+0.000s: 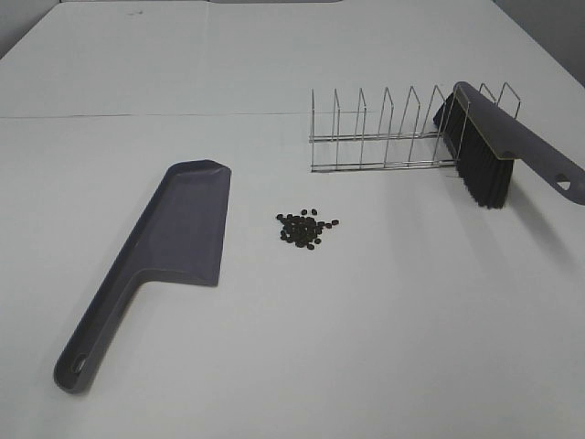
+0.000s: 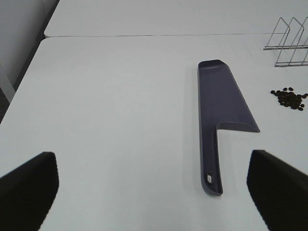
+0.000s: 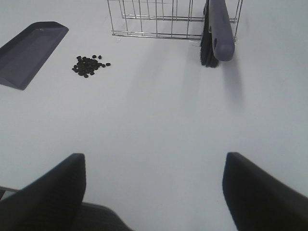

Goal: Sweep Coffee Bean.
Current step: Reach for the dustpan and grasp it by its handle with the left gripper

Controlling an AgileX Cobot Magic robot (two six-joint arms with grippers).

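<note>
The coffee beans (image 1: 306, 229) lie in a small dark pile on the white table (image 1: 411, 320), also seen in the left wrist view (image 2: 289, 98) and the right wrist view (image 3: 90, 65). A grey dustpan (image 1: 183, 229) lies flat just left of the pile, handle toward the front (image 2: 210, 163), its pan edge in the right wrist view (image 3: 29, 53). A grey brush (image 1: 484, 155) with black bristles leans on the wire rack's right end (image 3: 219, 29). My left gripper (image 2: 154, 192) is open and empty, short of the dustpan handle. My right gripper (image 3: 154, 192) is open and empty, well short of the brush.
A wire dish rack (image 1: 384, 137) stands behind the beans, also in the left wrist view (image 2: 291, 43) and the right wrist view (image 3: 149, 19). A table seam (image 1: 137, 115) runs across the back. Neither arm shows in the exterior view.
</note>
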